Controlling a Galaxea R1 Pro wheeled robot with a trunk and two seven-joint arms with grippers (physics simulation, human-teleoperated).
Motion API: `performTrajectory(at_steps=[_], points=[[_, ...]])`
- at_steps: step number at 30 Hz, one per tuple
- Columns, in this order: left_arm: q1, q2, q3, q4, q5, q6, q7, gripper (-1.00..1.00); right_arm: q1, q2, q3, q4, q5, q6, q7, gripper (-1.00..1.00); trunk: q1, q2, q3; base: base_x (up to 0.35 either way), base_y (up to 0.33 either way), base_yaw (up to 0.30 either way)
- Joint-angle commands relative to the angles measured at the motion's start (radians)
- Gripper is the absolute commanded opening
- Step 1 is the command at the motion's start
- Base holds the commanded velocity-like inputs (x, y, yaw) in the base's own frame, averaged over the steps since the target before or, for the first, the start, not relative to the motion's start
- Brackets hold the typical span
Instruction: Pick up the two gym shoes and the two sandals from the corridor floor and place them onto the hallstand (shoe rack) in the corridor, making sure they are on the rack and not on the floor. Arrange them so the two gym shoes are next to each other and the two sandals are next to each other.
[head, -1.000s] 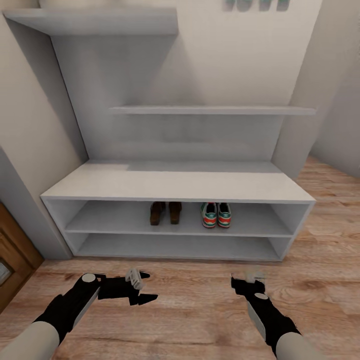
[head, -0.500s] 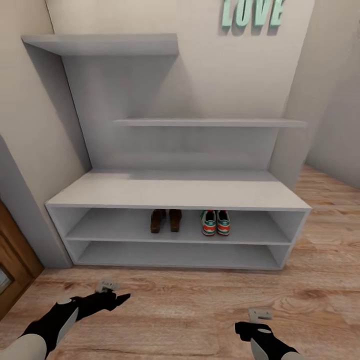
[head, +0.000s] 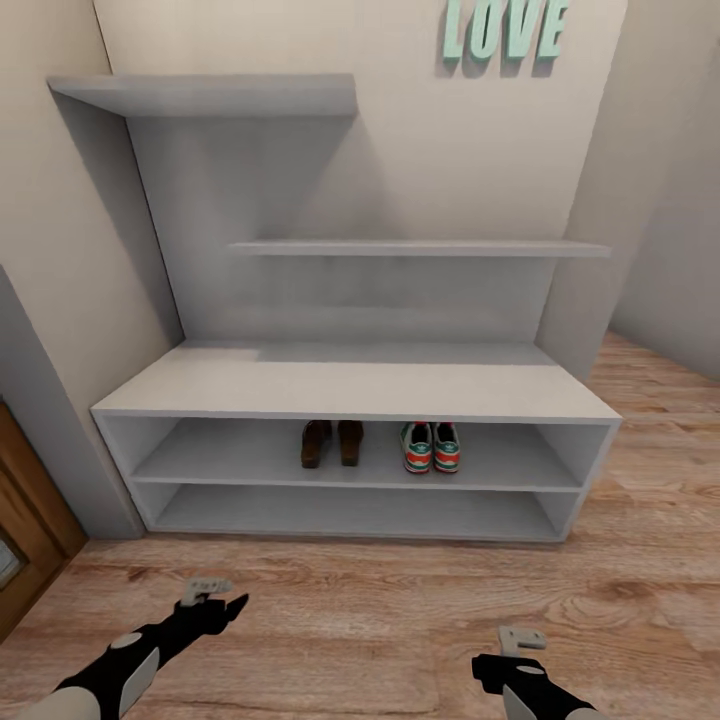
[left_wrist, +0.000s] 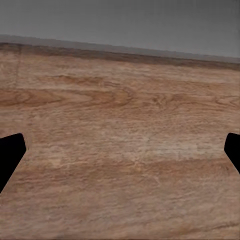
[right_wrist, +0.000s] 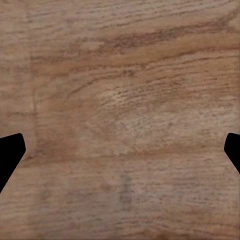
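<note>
The two gym shoes (head: 431, 446), white with green stripes and red-orange accents, sit side by side on the upper open shelf of the hallstand (head: 350, 388), just right of the two sandals (head: 332, 441), brown and also paired. Compared with half a second ago, shoes and rack are unchanged, while both arms have drawn slightly lower. The left gripper (head: 222, 606) and right gripper (head: 500, 665) hang above the grained wood-plank corridor floor (head: 400, 620), fingers spread wide and empty. Mint "LOVE" letters (head: 505, 27) mark the wall.
</note>
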Motion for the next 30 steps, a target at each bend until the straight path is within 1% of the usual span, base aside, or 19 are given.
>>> performTrajectory(at_steps=[1,5,7,27,30], points=[[-0.001,0.001,-0.004,0.005,0.019,-0.011,0.0,1.0,0.0,0.0,-0.002,0.0,-0.004,0.001,-0.001,1.0,0.0,0.0,-0.001,0.0,0.0,0.0],[-0.001,0.001,-0.004,0.01,0.037,-0.024,0.005,1.0,0.0,0.0,-0.003,0.001,-0.004,0.001,-0.002,1.0,0.0,0.0,-0.001,0.0,0.0,0.0],[-0.001,0.001,-0.004,0.012,0.04,-0.026,0.005,1.0,-0.001,0.0,-0.002,0.001,-0.004,0.001,-0.002,1.0,0.0,0.0,-0.001,0.0,0.0,0.0],[0.0,0.003,-0.002,0.014,0.045,-0.029,0.007,1.0,0.0,0.0,-0.003,0.001,-0.003,0.001,-0.002,1.0,0.0,0.0,-0.001,0.0,0.0,0.0],[0.0,0.004,-0.002,0.032,0.045,-0.03,0.007,1.0,0.0,0.0,-0.002,0.001,-0.004,0.001,-0.002,1.0,0.0,0.0,-0.001,0.0,0.0,0.0]])
